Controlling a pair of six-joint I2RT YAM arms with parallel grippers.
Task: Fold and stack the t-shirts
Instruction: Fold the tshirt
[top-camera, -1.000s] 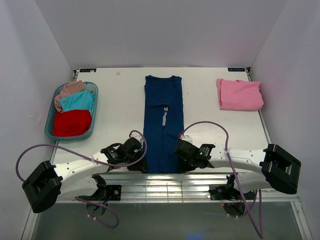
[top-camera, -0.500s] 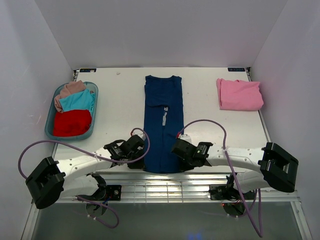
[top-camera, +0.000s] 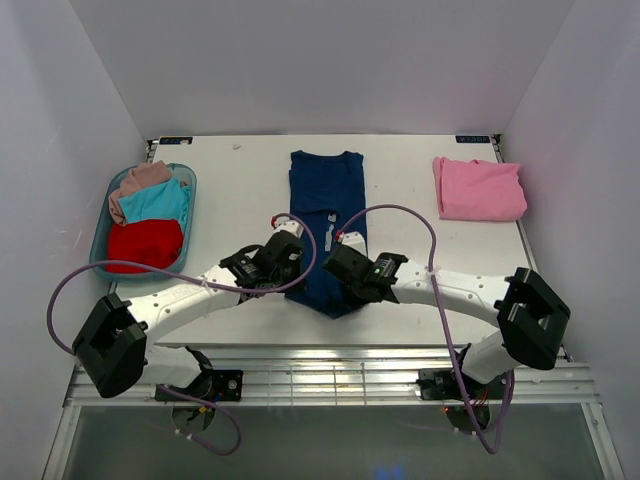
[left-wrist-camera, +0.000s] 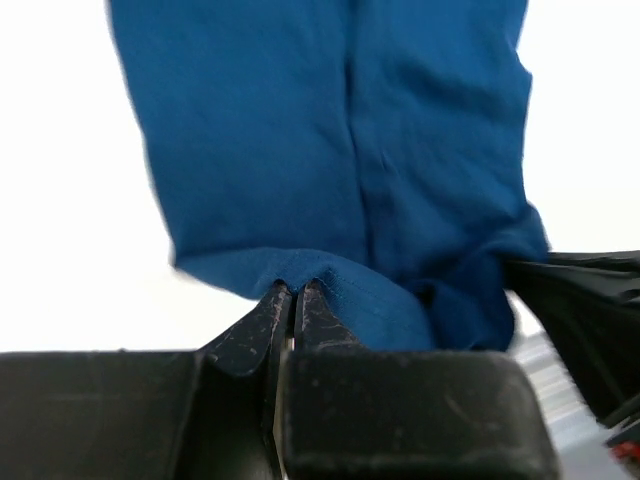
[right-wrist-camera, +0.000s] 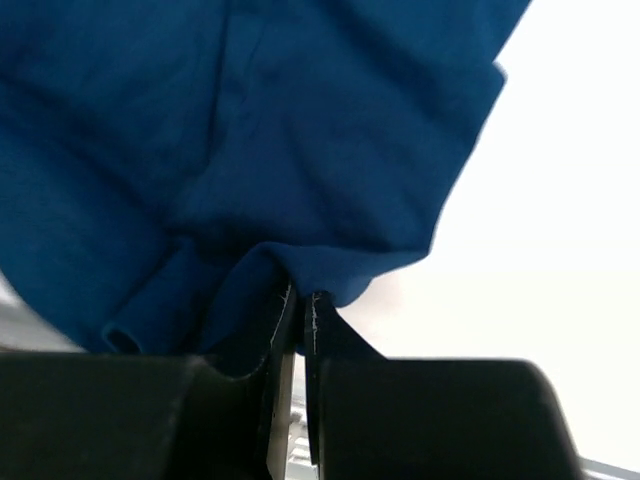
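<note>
Found navy t-shirt (top-camera: 326, 190) lying lengthwise at centre of table (top-camera: 240, 190), collar end flat toward the far edge, near end held up off the surface and sagging in a loose fold between the two arms. Recorded left gripper (top-camera: 287, 245) pinched tight on the left side of the lifted hem; in left wrist view saw fingertips (left-wrist-camera: 272, 308) pressed together with blue cloth bunched just above them. Recorded right gripper (top-camera: 337, 258) likewise clamped on the right side of that hem; in right wrist view saw pads (right-wrist-camera: 328, 322) closed on a small ridge of the same cloth. Noted pink t-shirt (top-camera: 478, 188) folded at far right of table, well apart from the navy one. Noted red tee (top-camera: 145, 245), teal tee (top-camera: 155, 203) and dusty-pink tee (top-camera: 140, 178) heaped in basket (top-camera: 98, 250) at left edge.
</note>
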